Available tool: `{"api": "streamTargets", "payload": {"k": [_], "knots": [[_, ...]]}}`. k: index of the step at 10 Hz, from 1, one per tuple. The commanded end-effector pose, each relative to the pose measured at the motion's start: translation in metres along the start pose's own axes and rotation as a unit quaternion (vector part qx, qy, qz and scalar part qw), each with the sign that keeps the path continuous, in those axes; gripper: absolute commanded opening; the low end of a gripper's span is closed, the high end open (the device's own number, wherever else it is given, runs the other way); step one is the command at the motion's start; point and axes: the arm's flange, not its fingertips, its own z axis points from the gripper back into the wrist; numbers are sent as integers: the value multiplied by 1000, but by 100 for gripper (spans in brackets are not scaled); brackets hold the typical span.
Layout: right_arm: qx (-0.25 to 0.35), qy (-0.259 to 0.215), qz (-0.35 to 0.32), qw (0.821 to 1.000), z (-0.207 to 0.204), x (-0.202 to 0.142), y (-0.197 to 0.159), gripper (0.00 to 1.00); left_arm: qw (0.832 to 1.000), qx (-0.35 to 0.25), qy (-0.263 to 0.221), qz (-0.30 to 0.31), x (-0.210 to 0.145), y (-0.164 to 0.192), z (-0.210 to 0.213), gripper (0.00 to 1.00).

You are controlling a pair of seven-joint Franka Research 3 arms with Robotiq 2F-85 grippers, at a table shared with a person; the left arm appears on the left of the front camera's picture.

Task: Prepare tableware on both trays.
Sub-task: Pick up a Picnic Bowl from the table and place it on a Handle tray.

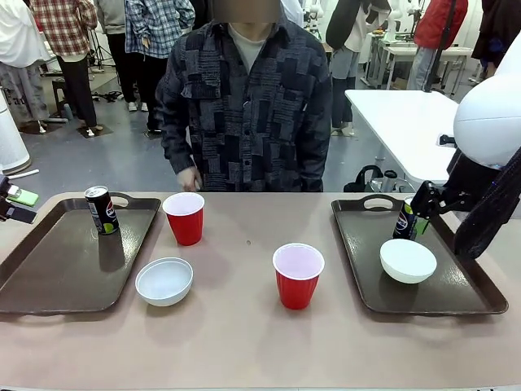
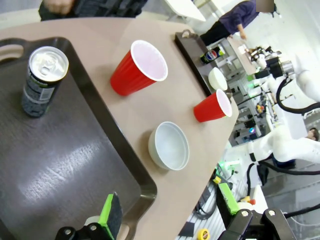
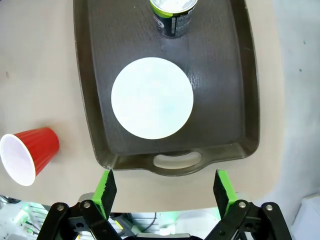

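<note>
The trays [image 1: 65, 261] were dark plastic with a soft shine. The cups [image 1: 186, 224] were smooth red plastic, the cans [image 2: 42, 77] had shiny metal tops, and the surface [image 1: 244, 342] looked matt.

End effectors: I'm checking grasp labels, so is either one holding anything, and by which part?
Nothing is held: the left end effector and the right end effector both stand open and empty.

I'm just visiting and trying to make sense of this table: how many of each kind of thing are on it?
Red cups: 2
White bowls: 2
Black cans: 2
Brown trays: 2
Total: 8
</note>
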Motion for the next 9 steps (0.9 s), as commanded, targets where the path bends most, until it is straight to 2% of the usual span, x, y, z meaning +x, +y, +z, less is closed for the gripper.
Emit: {"api": "streamTargets", "payload": {"k": [1,9], "knots": [[6,-3,-6,1000,-4,4,-2,100,1000,-7,-8,-2,0,0,1,100],[6,-3,-6,1000,-4,4,-2,100,1000,-7,-8,-2,0,0,1,100]]}}
